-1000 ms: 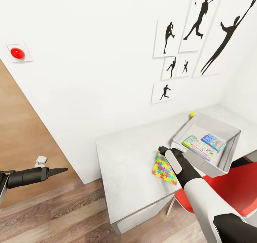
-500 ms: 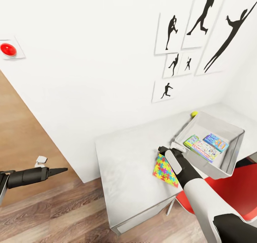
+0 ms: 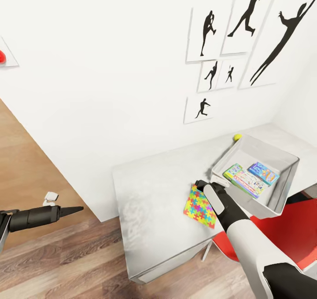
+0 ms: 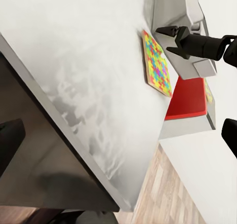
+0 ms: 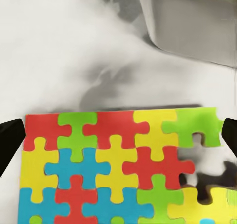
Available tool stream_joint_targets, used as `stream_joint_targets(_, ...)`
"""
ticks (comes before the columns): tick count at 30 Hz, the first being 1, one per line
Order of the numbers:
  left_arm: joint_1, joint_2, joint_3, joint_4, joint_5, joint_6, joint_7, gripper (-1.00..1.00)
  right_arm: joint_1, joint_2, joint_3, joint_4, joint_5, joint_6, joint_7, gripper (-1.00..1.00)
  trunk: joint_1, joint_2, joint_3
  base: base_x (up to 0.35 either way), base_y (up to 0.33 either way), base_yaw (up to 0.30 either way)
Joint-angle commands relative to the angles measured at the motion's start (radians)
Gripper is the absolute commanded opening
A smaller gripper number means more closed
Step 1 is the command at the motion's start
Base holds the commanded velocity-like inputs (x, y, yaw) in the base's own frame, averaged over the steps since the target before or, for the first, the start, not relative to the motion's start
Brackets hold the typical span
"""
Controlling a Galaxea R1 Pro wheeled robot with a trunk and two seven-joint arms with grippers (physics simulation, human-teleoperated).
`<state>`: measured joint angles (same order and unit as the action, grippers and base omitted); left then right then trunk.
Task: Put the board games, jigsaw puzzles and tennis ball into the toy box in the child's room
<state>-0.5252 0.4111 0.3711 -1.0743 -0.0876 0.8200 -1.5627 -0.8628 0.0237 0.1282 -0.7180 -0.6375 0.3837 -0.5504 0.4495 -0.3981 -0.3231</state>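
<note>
At the far left of the head view a red button sits on a white plate on the wall, cut by the picture's edge. Below it the left gripper hangs out over the wooden floor, well apart from the table, its dark fingers wide apart but seen edge-on. To the right stands the table, pale grey-white, set against the white wall. A jigsaw puzzle lies flat on it near the front edge, just beside the toy box. The right gripper is over the puzzle's far edge; in the right wrist view its two dark fingertips stand wide apart, one at each side of the puzzle, not touching it that I can see. In the left wrist view the same gripper hovers by the puzzle next to the box. The toy box sits further right, flat on the table, and holds three flat game boxes: a green-edged one, a white busy one and a blue one, lying side by side. A tennis ball rests on the table just behind the box, near the wall. Black sports silhouettes hang above, and a red chair stands below the box.
</note>
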Motion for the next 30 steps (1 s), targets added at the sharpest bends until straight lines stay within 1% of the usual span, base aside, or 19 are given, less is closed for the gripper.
stream_joint_targets(1,-0.001,0.000,0.002,-0.001,-0.009,0.010,-0.008,1.00,-0.001,-0.001,0.004,-0.001,-0.007,0.003,-0.008,1.00,0.001,-0.002,-0.002,0.000,-0.052,0.000)
stream_joint_targets(19,-0.001,-0.001,0.002,-0.001,-0.009,0.010,-0.008,1.00,-0.001,0.001,0.004,-0.003,-0.007,0.003,-0.006,1.00,0.001,-0.002,-0.005,0.000,-0.010,0.000)
stream_joint_targets(30,-0.001,0.000,0.002,-0.001,-0.009,0.010,-0.008,1.00,0.000,0.001,0.005,-0.003,-0.007,0.003,-0.006,1.00,0.001,-0.002,-0.005,-0.043,0.000,0.000)
